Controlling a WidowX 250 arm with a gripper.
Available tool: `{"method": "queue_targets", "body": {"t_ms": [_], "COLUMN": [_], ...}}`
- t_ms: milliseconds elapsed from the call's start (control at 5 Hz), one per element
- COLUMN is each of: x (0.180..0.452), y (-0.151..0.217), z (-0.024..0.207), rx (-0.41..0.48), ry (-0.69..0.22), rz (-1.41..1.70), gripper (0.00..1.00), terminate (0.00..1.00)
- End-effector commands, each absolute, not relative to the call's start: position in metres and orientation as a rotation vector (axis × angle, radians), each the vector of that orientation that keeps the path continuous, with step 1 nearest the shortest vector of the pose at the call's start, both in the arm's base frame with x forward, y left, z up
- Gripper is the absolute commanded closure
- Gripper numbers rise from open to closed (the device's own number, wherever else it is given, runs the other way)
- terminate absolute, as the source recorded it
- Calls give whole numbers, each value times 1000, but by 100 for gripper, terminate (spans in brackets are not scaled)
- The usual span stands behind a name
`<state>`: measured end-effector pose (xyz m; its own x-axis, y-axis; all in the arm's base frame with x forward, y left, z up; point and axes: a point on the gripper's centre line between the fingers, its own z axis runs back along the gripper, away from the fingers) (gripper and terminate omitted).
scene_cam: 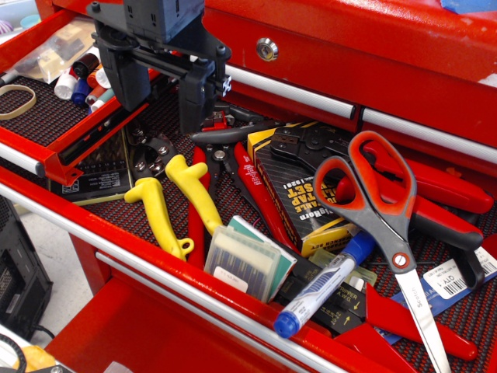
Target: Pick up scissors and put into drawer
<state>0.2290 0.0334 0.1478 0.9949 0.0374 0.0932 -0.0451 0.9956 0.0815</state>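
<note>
The scissors [382, 203] lie at the right on top of other tools, red-orange and dark grey loop handles toward the back, silver blades pointing to the front right edge, round red pivot at the middle. My gripper [158, 99] hangs at the upper left, well left of the scissors, over the black pliers jaws and the corner of the open drawer [46, 151]. Its two dark fingers stand apart with nothing between them. The open red drawer at the left has a dark mat and several small items.
Yellow-handled pliers [175, 203] lie below the gripper. Red-handled pliers [248, 183], a yellow-black box [299, 194], a clear plastic case [247, 263] and a blue-capped marker [322, 286] crowd the tray. A rubber band [15, 101] and small bottles [78, 78] lie in the drawer.
</note>
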Motion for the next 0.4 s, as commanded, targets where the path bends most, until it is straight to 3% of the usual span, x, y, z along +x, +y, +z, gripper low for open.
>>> {"method": "queue_targets", "body": {"t_ms": [0, 200], "x": [229, 229], "y": [33, -17], "z": [148, 153], "rx": [84, 35], "ry": [-92, -171], "rz": [41, 175], "gripper": [0, 0], "terminate": [0, 0]}}
